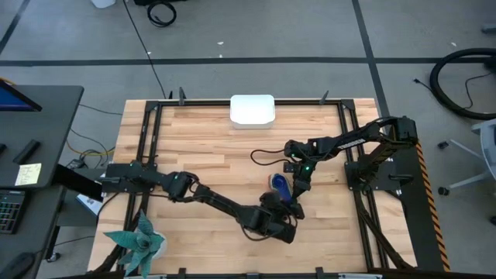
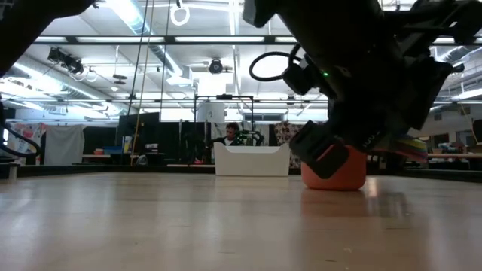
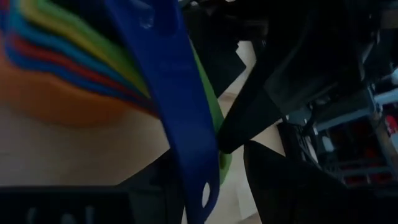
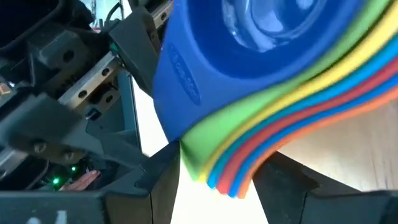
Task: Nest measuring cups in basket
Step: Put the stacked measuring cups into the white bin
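So both arms are crowded onto the same spot near the front right part of the table [image 1: 201, 155]; the measuring cups [image 1: 280, 184] are already stacked one inside another, dark blue one on top, and the stack sits on the wood between the two grippers. In the low view the orange bottom cup [image 2: 336, 172] is resting flat on the tabletop with the dark arms hanging over it.

The left gripper [image 1: 280, 211] comes in from the left side, stretched low across the table, and ends right at the near side of the stack; its wrist view shows the dark blue handle [image 3: 168, 106] running between its fingers with the green one just behind, but the fingers are still part open, not clamped on the handles. The right gripper [image 1: 298, 180] reaches in from the right edge and sits just beside the stack's far right side; its wrist view has the fanned handles, green through orange [image 4: 249, 155], between its fingers [image 4: 155, 180], so it seems to be gripping those, though the contact itself is hard to make out.

Further back, the basket [image 1: 252, 110] is at the far edge of the table, well apart from the cups; white, nothing visible inside from above. Way behind it in the low view there's a person [image 2: 232, 135] in the room.
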Robot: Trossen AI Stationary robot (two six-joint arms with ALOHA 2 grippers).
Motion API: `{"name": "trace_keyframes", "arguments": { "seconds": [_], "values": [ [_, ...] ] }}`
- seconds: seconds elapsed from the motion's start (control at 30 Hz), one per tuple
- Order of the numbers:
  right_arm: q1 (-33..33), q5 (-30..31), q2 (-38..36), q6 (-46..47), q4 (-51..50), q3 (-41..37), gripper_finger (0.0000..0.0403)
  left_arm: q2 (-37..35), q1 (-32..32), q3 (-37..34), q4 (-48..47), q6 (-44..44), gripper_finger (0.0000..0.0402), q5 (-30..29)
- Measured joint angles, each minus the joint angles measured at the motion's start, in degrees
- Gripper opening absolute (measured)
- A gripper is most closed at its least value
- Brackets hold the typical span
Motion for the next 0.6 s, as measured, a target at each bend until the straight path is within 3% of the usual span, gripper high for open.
{"name": "trace_keyframes", "arguments": {
  "seconds": [0.3, 0.6],
  "values": [
    [0.0, -0.2, 0.1, 0.0, 0.9, 0.0, 0.0195, -0.1, 2.8, 0.0, 5.9, 9.9, 0.0155, 7.6],
    [0.0, 0.0, 0.0, 0.0, 0.9, 0.0, 0.0195, -0.1, 3.0, 0.0, 5.8, 10.3, 0.0155, 10.3]
  ]
}}
